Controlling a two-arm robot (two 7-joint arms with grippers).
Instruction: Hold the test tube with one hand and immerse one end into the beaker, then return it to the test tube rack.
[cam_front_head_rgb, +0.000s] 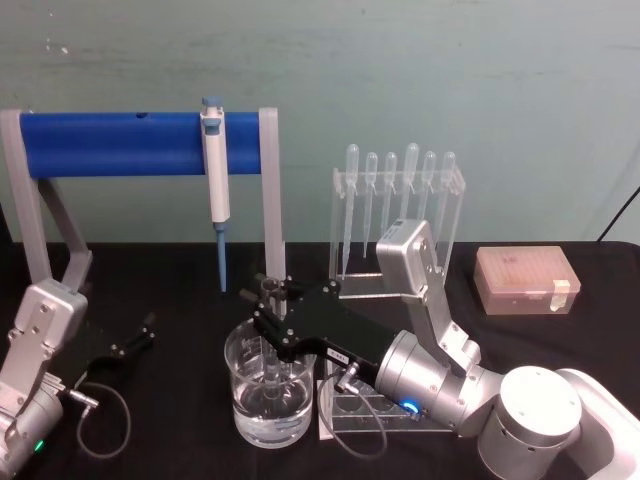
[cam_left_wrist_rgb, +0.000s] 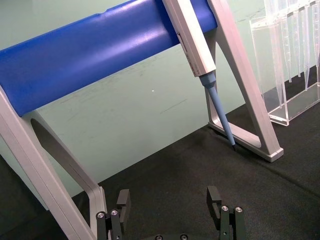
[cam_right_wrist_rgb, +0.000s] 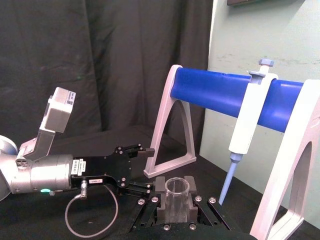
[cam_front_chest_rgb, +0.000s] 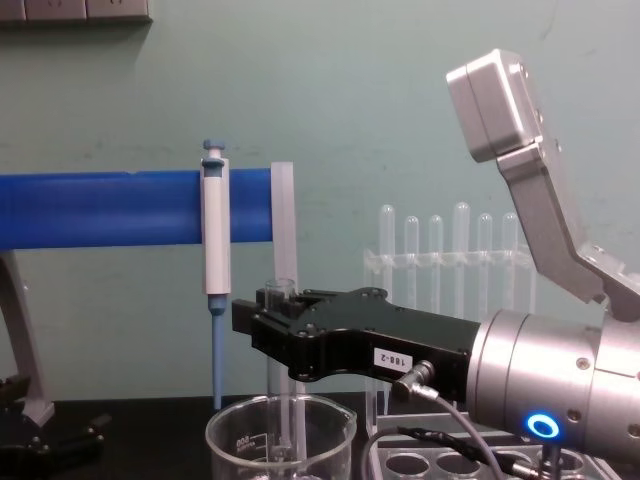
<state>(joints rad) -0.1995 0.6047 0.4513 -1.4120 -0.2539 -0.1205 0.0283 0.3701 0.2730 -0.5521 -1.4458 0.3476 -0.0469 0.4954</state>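
The right gripper (cam_front_head_rgb: 275, 296) reached in from the lower right of the head view to the middle of the frame, above the beaker (cam_front_head_rgb: 269, 395). Its fingers (cam_right_wrist_rgb: 162, 186) were closed onto the test tube (cam_front_chest_rgb: 290, 415), pinching it just under its open rim. The tube stood upright. In the chest view its lower part ran down past the beaker's rim and inside the glass wall. Whether its tip met the liquid at the bottom could not be told.

The beaker stood low in the centre of the head view on the black tabletop (cam_front_head_rgb: 180, 300). Its right side lay just beside the clear test tube rack (cam_front_head_rgb: 385, 412). Just behind the fingers rose the grey right leg of the blue bar stand (cam_front_head_rgb: 110, 140), leaving little room on that side. The white-and-blue pipettor (cam_front_head_rgb: 213, 165) hung from the bar, its tip ending upper left of the beaker and apart from it.

The left gripper (cam_left_wrist_rgb: 169, 200) rested low at the left edge of the head view, fingers spread wide with nothing between them. A bare strip of tabletop separated it from the beaker. Farther back, right of centre, stood the clear pipette holder (cam_front_head_rgb: 400, 195), and a pink box (cam_front_head_rgb: 525, 281) sat near the right edge.
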